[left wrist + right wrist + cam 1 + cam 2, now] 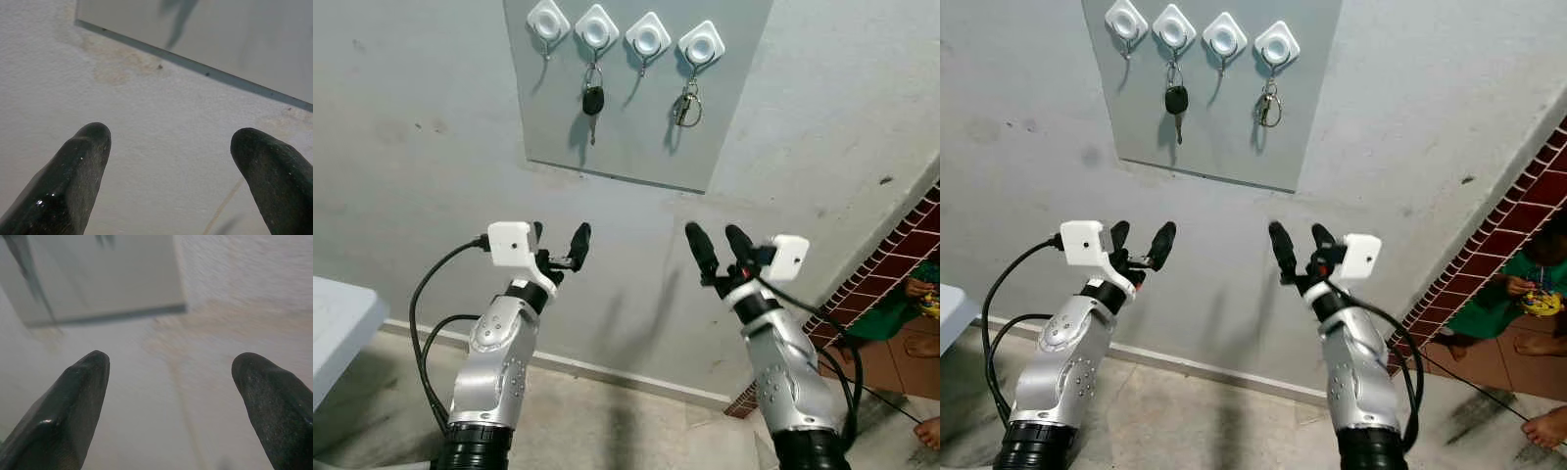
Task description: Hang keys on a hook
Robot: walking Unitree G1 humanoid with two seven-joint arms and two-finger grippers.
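1. Both pincers are held up in front of the wall, below the grey hook board (636, 117). The left gripper (558, 243) is seen with its two black fingers spread wide and nothing between them, and the right gripper (717, 245) is spread wide as well, also with nothing held.
2. Four white diamond-shaped hooks are fixed in a row along the top of the board. The top edge of the board is cut off by the frame.
3. A black-headed key (593, 102) is hung on the second hook (596, 27) from the left. A bunch of keys on a ring (686, 106) is hung on the fourth hook (701, 44). How many keys are in the bunch cannot be told, as they are small and overlapped.
4. The first hook (548, 19) and the third hook (647, 37) are seen without keys.
5. In the left wrist view, the lower edge of the board and a blurred shadow are seen beyond the fingertips (90, 142). The right wrist view is blurred; the lower edge of the board can be made out.
6. At the right edge, a brick-patterned wall (1498, 245) and a person in green clothing (1518, 294) are seen, partly cut off. A bare foot (1552, 426) is visible on the floor.
7. A white surface (337, 323) is cut off at the left edge; what it is cannot be told.
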